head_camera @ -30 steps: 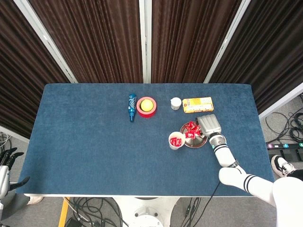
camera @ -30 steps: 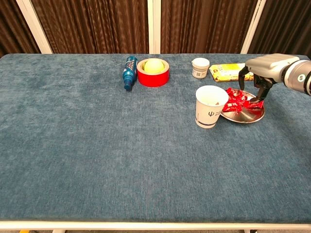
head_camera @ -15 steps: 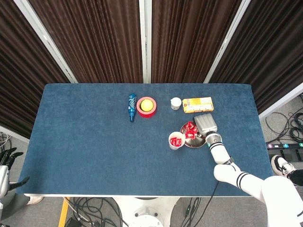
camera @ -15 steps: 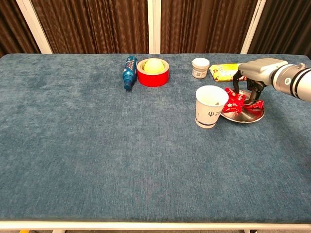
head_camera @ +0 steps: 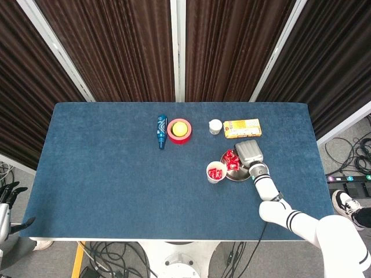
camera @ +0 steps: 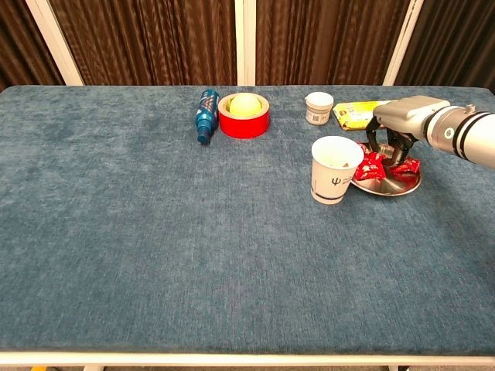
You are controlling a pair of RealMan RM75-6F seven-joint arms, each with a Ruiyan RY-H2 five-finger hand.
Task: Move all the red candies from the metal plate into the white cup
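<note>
- A blue-covered desk (head_camera: 116, 174) seen from above and from chest height, with dark curtains behind it.
- The metal plate (camera: 396, 183) sits on the desk's right side, with the white cup (camera: 335, 169) just beside it on its left edge, upright.
- Red candies (camera: 373, 163) lie piled on the plate; from above, a few more red candies (head_camera: 216, 172) already show inside the cup.
- The right robot hand (camera: 393, 133) hovers low over the plate, fingers (camera: 403, 150) curled downward among the candies. Whether it has pinched one cannot be told from either view.
- The left robot hand (head_camera: 7, 197) hangs off the desk's near-left corner, fingers apart and holding nothing.
- Elsewhere on the desk: a blue bottle (head_camera: 162, 131) lying on its side, a red tape roll (head_camera: 178, 131) with a yellow ball inside it, a small white jar (head_camera: 215, 126) and a yellow box (head_camera: 242, 127).
- Risk, as a judgement: the cup stands so close that the hand could knock it over on its way across, spilling the candies already in it.
- Risk: a loose pinch on a slippery wrapper could drop the candy onto the desk, and fingers pressing the rim could tip or shift the plate.
- Compared with a second earlier, the right hand has shifted leftward across the plate toward the cup, and the arm reaches further in. Cup, plate and other things are unmoved.
</note>
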